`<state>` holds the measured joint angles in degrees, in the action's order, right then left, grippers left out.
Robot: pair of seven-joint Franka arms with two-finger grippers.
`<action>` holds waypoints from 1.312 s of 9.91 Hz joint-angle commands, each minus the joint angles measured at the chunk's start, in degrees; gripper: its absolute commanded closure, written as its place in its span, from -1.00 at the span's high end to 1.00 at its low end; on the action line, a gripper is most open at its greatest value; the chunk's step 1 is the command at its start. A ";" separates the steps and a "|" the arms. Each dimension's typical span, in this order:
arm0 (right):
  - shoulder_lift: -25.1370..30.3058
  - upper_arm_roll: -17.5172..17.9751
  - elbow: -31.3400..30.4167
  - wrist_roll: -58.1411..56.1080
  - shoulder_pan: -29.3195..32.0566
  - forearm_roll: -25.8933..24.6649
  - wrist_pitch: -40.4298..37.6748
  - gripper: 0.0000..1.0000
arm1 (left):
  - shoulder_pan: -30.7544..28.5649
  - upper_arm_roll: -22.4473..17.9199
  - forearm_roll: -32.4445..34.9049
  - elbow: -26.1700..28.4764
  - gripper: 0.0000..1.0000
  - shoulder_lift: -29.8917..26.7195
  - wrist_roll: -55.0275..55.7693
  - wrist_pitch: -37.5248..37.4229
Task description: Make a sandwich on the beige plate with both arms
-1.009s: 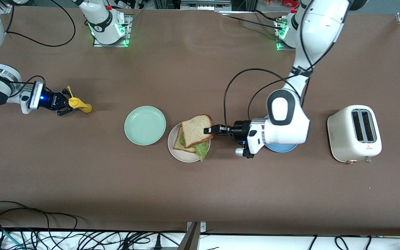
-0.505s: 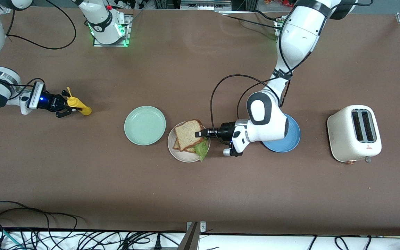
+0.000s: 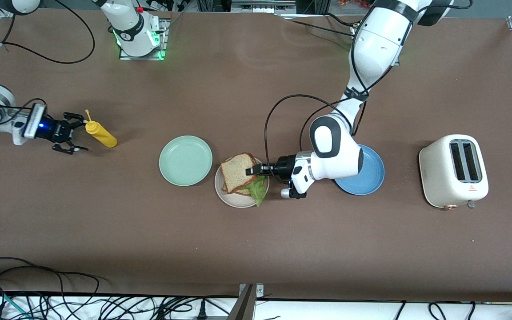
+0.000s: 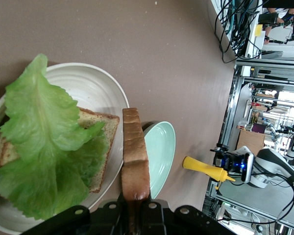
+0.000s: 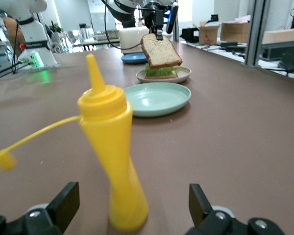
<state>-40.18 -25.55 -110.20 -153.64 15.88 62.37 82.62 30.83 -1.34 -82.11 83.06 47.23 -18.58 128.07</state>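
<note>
The beige plate [image 3: 234, 201] holds a bottom bread slice [image 4: 102, 147] with a ruffled green lettuce leaf [image 3: 259, 189] on it. My left gripper [image 3: 252, 170] is shut on the crust edge of the top bread slice [image 3: 237, 171]. It holds that slice tilted just above the lettuce [image 4: 44, 147]; the left wrist view shows the held slice [image 4: 134, 156] edge-on in the left gripper [image 4: 135, 203]. My right gripper [image 3: 78, 132] stands open at the right arm's end of the table, its fingers apart around nothing, just short of an upright yellow squeeze bottle [image 3: 100, 135].
A mint-green plate [image 3: 186, 160] lies beside the beige plate toward the right arm's end. A blue plate [image 3: 367, 178] sits under the left arm's wrist, and a white toaster [image 3: 454, 171] stands toward the left arm's end. Cables run along the table's near edge.
The left gripper carried the top slice over the lettuce and lowered it. The right gripper opened, let go of the yellow bottle and drew back from it.
</note>
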 commanded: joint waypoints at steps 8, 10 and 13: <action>3.87 11.71 39.59 65.74 0.29 -32.76 -2.56 1.00 | 0.20 -3.05 5.44 -5.27 1.00 3.66 -3.31 0.60; 7.63 20.75 42.16 88.83 0.29 -46.65 -0.72 1.00 | -1.55 -3.67 9.84 -4.49 1.00 2.96 -2.86 0.43; 14.41 29.84 41.82 126.45 0.29 -61.89 -0.09 1.00 | -3.23 -6.12 29.22 -4.74 1.00 0.24 8.69 -0.36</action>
<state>-28.89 0.98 -67.40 -43.66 15.39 4.99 82.39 28.08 -6.67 -60.29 78.23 49.91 -15.79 128.45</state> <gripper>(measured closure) 0.000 0.000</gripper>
